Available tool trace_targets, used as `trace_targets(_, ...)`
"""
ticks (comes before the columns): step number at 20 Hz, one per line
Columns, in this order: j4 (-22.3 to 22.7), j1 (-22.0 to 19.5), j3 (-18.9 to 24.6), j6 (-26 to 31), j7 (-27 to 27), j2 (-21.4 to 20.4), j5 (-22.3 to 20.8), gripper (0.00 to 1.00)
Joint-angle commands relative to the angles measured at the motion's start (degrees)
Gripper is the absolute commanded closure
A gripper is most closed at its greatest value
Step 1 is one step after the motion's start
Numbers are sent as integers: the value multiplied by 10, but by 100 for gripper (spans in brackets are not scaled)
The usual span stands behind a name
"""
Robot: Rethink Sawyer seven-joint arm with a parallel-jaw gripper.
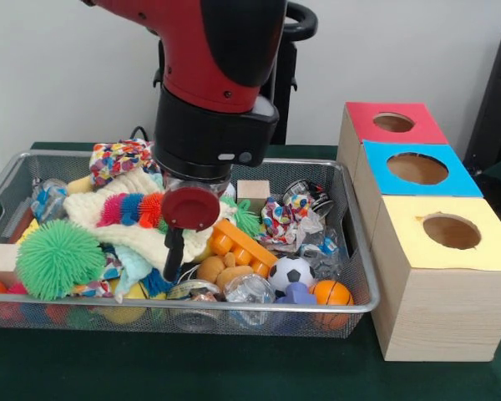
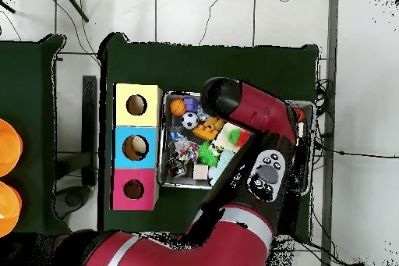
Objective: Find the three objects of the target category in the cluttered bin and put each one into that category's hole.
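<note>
A wire mesh bin (image 1: pixel 361 251) holds a heap of toys: a green spiky ball (image 1: pixel 58 257), a small soccer ball (image 1: pixel 290 271), an orange basketball (image 1: pixel 331 292), an orange studded block (image 1: pixel 242 242), a cream knitted cloth (image 1: pixel 134 234), a wooden cube (image 1: pixel 253 194) and a brown plush (image 1: pixel 221 269). My gripper (image 1: pixel 174 263) hangs low over the bin's middle, just left of the orange block. Nothing visibly hangs from it. Beside the bin stand three wooden boxes with round holes, topped red (image 1: pixel 363 121), blue (image 1: pixel 382 175) and yellow (image 1: pixel 401 230). From above, the arm (image 2: pixel 257 115) hides half of the bin (image 2: pixel 161 142).
A dark green cloth (image 1: pixel 234 368) covers the table. The three boxes (image 2: pixel 117 147) line one side of the bin in the overhead view. Two orange round things (image 2: pixel 6 177) lie on a separate table at the picture's left edge. Cables run across the floor.
</note>
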Motion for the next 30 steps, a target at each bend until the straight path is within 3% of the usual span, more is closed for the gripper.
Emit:
trace_targets(1, 76, 16, 39, -41, 132, 8, 34, 0)
trace_targets(17, 127, 60, 32, -85, 158, 13, 94, 0)
trace_targets(30, 153, 52, 57, -146, 125, 27, 130, 0)
